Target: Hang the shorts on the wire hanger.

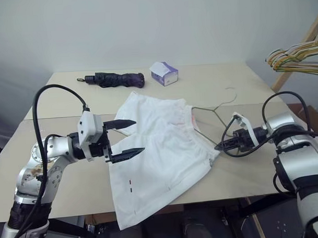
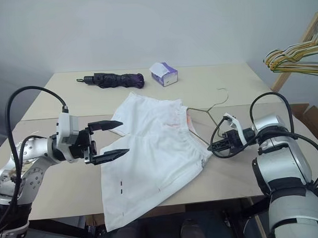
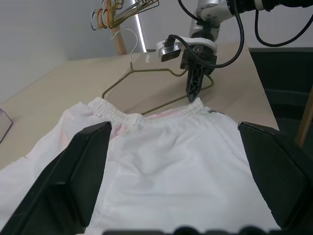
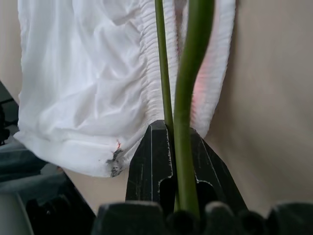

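Right wrist view: wire hanger [image 4: 188, 98] in right end effector [image 4: 171, 147]

Wire hanger [image 1: 213, 113] perhaps partly under shorts [image 1: 160, 150]

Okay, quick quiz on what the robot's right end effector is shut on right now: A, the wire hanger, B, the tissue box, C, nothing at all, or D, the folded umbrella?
A: the right end effector is shut on the wire hanger at the waistband of the shorts; the green wire runs between its fingers in the right wrist view.
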Available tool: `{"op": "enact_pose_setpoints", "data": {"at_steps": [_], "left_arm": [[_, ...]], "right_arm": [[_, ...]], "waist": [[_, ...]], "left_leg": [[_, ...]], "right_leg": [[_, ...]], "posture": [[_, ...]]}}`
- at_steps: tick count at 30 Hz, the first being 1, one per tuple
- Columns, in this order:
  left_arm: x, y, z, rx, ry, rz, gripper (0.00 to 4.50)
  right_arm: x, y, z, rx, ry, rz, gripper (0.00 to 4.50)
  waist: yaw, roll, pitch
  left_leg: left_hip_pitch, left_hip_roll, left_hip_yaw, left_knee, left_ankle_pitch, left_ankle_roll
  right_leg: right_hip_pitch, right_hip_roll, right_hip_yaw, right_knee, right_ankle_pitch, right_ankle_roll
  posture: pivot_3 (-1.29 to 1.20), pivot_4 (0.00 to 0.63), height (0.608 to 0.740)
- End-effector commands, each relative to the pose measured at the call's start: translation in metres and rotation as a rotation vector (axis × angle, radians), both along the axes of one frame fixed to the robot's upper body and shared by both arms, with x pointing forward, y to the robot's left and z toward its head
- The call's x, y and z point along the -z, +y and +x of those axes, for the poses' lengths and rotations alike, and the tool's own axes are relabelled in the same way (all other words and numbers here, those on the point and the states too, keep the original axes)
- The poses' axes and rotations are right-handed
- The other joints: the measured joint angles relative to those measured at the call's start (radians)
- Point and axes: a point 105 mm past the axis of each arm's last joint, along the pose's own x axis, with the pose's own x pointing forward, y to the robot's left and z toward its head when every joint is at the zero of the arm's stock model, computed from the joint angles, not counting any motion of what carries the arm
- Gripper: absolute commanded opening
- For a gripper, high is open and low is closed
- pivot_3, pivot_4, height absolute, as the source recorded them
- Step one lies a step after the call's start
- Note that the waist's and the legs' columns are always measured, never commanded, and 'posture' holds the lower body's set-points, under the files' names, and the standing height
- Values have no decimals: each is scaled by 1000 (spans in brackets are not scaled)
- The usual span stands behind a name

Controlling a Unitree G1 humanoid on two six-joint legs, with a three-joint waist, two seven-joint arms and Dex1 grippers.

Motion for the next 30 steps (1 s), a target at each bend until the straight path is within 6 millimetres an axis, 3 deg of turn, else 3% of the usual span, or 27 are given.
{"op": "enact_pose_setpoints", "data": {"at_steps": [1,9,12,15,21,25,30], "left_arm": [[-15,1,1,4,-69,-3,4483],[-24,7,19,12,-110,19,4483],[-35,11,36,2,-166,35,4483],[-45,14,50,-9,-228,55,4483],[-70,22,78,-21,-333,106,4483],[-73,21,86,34,-387,194,4483],[-61,17,85,190,-392,355,4483]], "right_arm": [[-23,-11,14,27,-127,-31,0],[-67,-7,33,-81,-422,-274,0],[-89,12,31,-196,-655,-456,0],[-102,32,20,-238,-758,-498,0],[-110,68,-9,-395,-902,-545,0],[-108,83,-29,-518,-921,-544,0],[-108,95,-44,-637,-893,-516,0]], "waist": [[0,0,0],[-11,1,-1],[-14,1,-1],[-28,2,-1],[-54,1,-1],[-68,1,-1],[-92,1,-1]], "left_leg": [[0,0,0,0,0,0],[-8,0,1,0,1,-1],[-13,0,-1,0,1,-1],[-15,0,-2,1,1,-2],[-14,0,-3,2,2,-2],[-15,0,-3,2,2,-2],[-15,0,-3,2,2,-2]], "right_leg": [[0,0,0,0,0,0],[-11,0,1,3,0,0],[-14,1,-1,4,0,-1],[-16,0,-3,4,0,-1],[-13,0,-5,3,0,-1],[-13,0,-5,3,0,-1],[-13,0,-5,3,0,-1]], "posture": [[71,26,740],[-14,7,740],[-57,0,740],[-76,0,740],[-107,0,740],[-116,0,740],[-116,0,740]]}}
